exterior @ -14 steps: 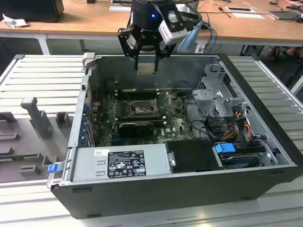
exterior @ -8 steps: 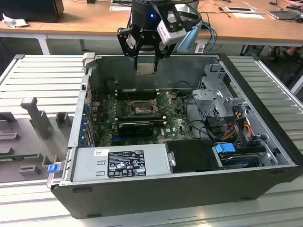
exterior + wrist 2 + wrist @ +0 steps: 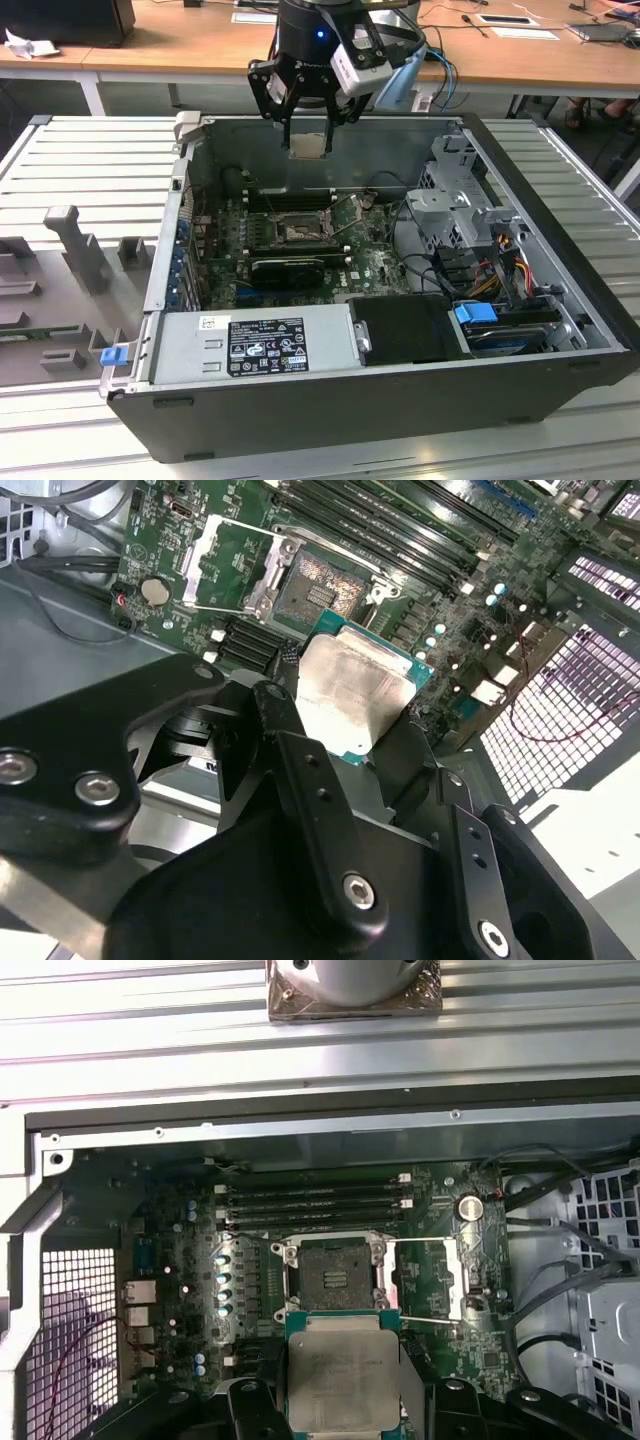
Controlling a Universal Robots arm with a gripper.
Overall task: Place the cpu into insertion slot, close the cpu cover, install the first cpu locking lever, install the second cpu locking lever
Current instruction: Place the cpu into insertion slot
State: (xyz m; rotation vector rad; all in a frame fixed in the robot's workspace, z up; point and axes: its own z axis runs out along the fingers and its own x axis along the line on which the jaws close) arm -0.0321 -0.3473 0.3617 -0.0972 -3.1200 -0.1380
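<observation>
1. You are working the first step. The black two-fingered gripper (image 3: pixel 309 138) is pinching the small, flat, square, dull-silver cpu (image 3: pixel 307 148) by two opposite edges.
2. In the exterior view the chip is hanging in the air over the far wall of the open dark-grey computer case (image 3: pixel 400 410). It is clear of the green motherboard (image 3: pixel 375 265). The square, black-rimmed insertion slot (image 3: pixel 297 232) is lying at six o'clock from it, well apart.
3. The slot is sitting bare. The thin silver-grey metal cpu cover (image 3: pixel 425 1278) is lying flipped open just beside it, so nothing is seated or locked yet.
4. By my judgement, this step is calling for the chip's edges squared to the slot rim and its face kept level, because the pin field looks delicate.
5. In both wrist views the cpu (image 3: pixel 343 1375) is showing a scuffed, matte metal top framed by a narrow green border.
</observation>
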